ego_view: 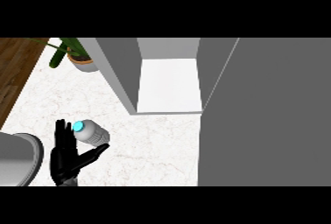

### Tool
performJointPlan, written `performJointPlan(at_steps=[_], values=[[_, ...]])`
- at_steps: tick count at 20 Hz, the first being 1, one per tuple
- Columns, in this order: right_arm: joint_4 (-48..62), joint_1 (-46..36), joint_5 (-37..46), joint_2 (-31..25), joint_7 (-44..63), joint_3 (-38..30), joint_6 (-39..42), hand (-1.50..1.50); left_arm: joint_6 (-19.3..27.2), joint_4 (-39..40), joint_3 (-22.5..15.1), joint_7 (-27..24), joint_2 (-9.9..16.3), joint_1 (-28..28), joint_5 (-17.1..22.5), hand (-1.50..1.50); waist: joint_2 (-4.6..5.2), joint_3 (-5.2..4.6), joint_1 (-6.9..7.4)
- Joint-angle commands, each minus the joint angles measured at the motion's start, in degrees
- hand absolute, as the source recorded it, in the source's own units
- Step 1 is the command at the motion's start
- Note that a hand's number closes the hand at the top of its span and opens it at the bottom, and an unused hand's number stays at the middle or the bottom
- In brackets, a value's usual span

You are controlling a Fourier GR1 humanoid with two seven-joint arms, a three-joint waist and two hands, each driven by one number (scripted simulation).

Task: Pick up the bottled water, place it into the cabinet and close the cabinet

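Reaching in from the near left, the left robot hand [66,153] stands beside the bottled water [90,133] with its fingers straight and upright along the bottle's left side and its thumb stretched out under the bottle's near side — spread wide, not yet curled round anything. The bottle sits on the pale marble table [149,148], its blue cap near the fingers and its body standing upright, though it looks slanted from above. The step in hand seems to be the grasp itself, and to do it well the fingers and thumb should close on the bottle's body below the cap, from opposite sides, so it cannot roll out toward the open right. Farther off and to the right stands the cabinet [123,74], its white shelf [169,85] bare to view and its grey door [271,113] swung open, filling the right of the scene — the carry should rise clear of the cabinet's near edge before going in. A potted plant [76,54] sits at the far left and a grey rounded object [16,159] at the near left, both beside the path. The right hand does not show.
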Motion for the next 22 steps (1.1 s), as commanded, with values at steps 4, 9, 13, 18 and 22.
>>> performJointPlan(at_steps=[4,9,13,18,22], values=[[-10.0,1.8,-4.1,1.2,4.6,0.1,-1.2,-1.5,-2.0,13.8,2.5,-9.0,-0.8,-5.8,0.4,-1.5,0.23,-0.06,0.1],[-8.7,5.4,-8.0,-1.5,-0.4,-6.1,2.7,-1.5,-10.3,16.6,5.4,-7.6,1.6,-8.0,5.8,-1.5,-0.02,-0.04,-0.3],[-8.1,3.5,-6.2,-0.3,0.6,-4.0,1.7,-1.5,-15.1,22.8,6.4,-12.2,2.6,-11.0,6.3,-1.5,0.2,-0.05,0.03],[-7.6,1.8,-4.8,0.7,1.6,-3.1,0.8,-1.5,-16.9,23.7,6.6,-13.3,1.3,-13.0,7.7,1.5,0.08,0.01,0.44],[-8.3,6.5,-4.1,1.1,-2.3,-4.0,4.3,-1.5,-17.8,27.3,8.5,-14.8,3.4,-15.1,8.7,1.5,-0.11,0.01,-0.33]])
